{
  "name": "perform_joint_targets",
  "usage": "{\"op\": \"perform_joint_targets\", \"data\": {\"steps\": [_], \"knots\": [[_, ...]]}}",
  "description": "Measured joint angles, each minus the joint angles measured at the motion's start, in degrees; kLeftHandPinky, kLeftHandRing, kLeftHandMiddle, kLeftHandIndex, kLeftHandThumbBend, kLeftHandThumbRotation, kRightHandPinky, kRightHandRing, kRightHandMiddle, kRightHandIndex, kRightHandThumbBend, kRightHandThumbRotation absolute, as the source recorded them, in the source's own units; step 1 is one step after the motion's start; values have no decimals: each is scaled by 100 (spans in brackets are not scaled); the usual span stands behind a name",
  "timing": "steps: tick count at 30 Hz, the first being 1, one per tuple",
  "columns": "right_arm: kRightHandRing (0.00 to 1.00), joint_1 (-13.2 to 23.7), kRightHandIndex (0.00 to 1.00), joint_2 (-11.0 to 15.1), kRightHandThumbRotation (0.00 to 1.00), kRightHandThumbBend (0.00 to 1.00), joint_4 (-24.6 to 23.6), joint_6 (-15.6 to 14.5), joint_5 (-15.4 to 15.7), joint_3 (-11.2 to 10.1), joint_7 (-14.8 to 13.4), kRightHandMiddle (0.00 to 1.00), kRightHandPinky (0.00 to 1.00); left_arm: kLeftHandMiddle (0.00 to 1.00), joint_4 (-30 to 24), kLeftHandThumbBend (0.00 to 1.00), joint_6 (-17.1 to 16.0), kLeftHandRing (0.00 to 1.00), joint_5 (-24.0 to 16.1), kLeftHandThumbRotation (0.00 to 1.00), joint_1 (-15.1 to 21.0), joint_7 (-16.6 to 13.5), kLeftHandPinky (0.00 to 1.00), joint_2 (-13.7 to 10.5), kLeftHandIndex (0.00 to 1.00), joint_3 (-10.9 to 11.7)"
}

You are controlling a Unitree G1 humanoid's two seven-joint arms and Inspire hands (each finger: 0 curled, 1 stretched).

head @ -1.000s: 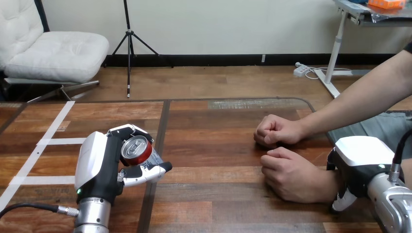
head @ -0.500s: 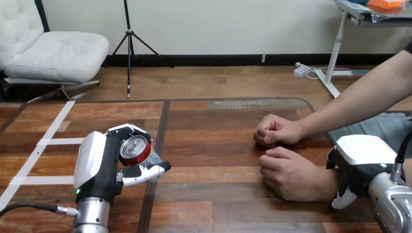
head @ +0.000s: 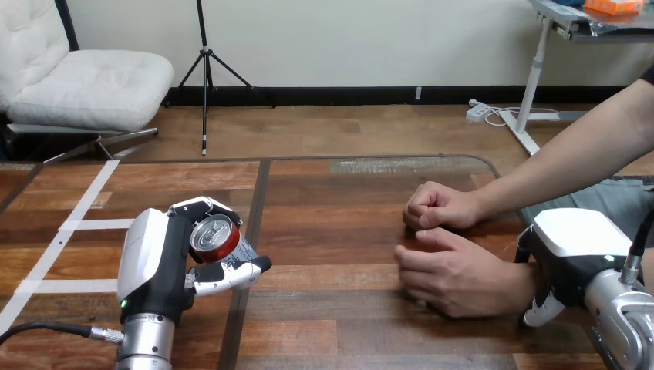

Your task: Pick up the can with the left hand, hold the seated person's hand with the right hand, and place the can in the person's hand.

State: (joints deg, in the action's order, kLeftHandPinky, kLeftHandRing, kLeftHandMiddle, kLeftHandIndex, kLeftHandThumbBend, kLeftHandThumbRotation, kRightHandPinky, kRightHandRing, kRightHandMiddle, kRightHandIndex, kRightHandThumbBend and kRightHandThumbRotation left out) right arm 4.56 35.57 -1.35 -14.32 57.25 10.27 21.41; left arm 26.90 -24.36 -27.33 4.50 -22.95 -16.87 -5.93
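The left hand (head: 158,262), at the left of the table (head: 332,231), has fingers and thumb wrapped round the can (head: 214,239), which is tilted with its silver top up. Right of centre, the person's far hand (head: 436,208) is a fist and the person's near hand (head: 455,274) lies palm down. The right hand (head: 574,250) sits against that near wrist, and whether it grips I cannot tell.

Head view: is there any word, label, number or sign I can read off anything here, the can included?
Nothing in this view can be read.
can, held in the left hand: there is pale print on its side, too blurred and too covered to read; nothing legible on its top.
white tape strips on the table: plain, no writing.
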Motion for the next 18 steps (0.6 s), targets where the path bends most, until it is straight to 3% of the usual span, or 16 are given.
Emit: {"op": "perform_joint_targets", "data": {"steps": [18], "knots": [[28,-11,51,73,0,76,-489,-9,-132,-30,19,40,16,46,-1,69,0,39,0,0,0,55,32,2,48,0]]}}
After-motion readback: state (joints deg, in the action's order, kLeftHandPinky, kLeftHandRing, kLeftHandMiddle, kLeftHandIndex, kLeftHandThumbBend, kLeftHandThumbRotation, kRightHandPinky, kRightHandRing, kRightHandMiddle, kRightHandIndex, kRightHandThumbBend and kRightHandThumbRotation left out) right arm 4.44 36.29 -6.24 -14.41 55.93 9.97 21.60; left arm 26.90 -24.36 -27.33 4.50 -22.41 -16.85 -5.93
